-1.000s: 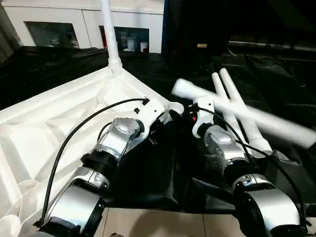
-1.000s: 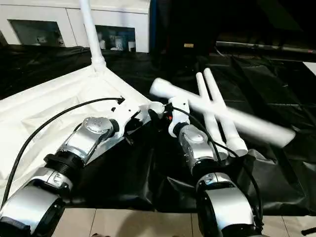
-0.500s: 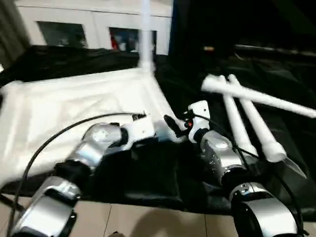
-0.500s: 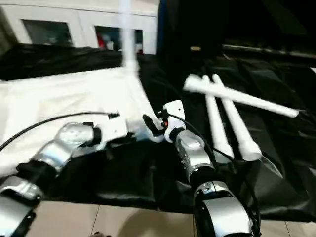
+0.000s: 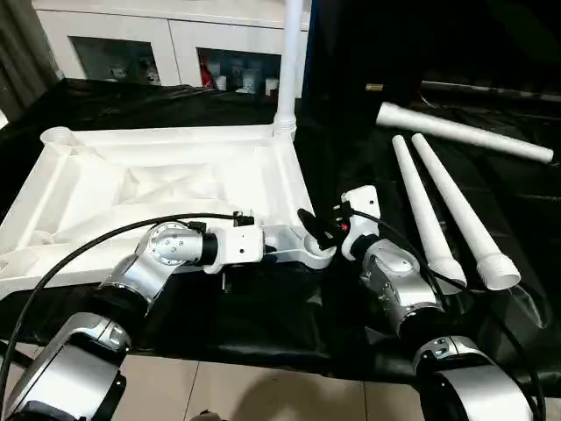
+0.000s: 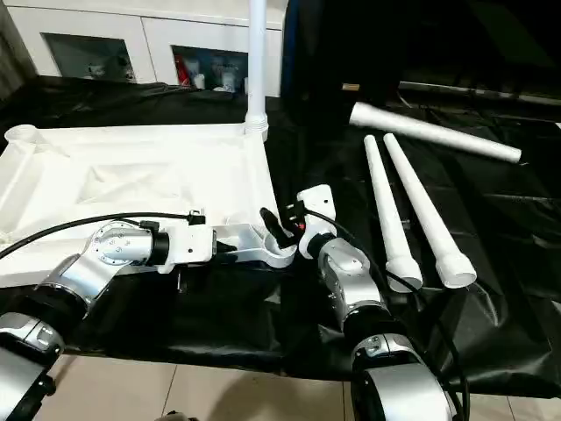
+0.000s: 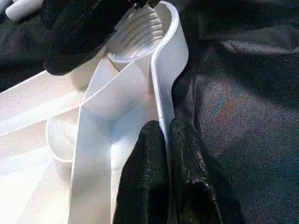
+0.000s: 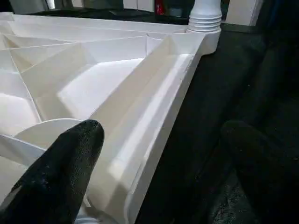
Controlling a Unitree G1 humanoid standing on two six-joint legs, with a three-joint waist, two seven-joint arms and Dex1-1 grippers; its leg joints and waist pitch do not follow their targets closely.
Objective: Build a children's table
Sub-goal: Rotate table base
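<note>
1. The table top [image 5: 166, 175] lies upside down on the black sheet [image 5: 263, 307], ribbed underside facing up, on the robot's left half of the work area.
2. One leg [image 5: 289, 61] stands upright in the far corner socket of the top, on the side nearer the loose legs.
3. The near corner socket [image 7: 138, 37] on that same side is open — its ribbed inner wall shows in the left wrist view.
4. The left gripper [image 7: 167, 140] is closed on the top's outer rim just short of that near socket; one finger [image 7: 149, 154] sits inside the rim, the other outside, pinching the thin wall between them.
5. The right gripper [image 5: 320, 235] is at the same near corner, jaws spread wide. One finger [image 8: 70, 154] lies over the socket, the other [image 8: 252, 154] stands clear over the black sheet; nothing is held between them.
6. Three loose legs lie on the sheet to the robot's right, well apart from the top:
   - two legs [image 5: 429, 215] side by side, wide ends toward the robot;
   - a third leg [image 5: 465, 133] lying crosswise beyond their narrow ends.
7. A white cabinet [image 5: 166, 44] with glass doors stands behind the work area.
</note>
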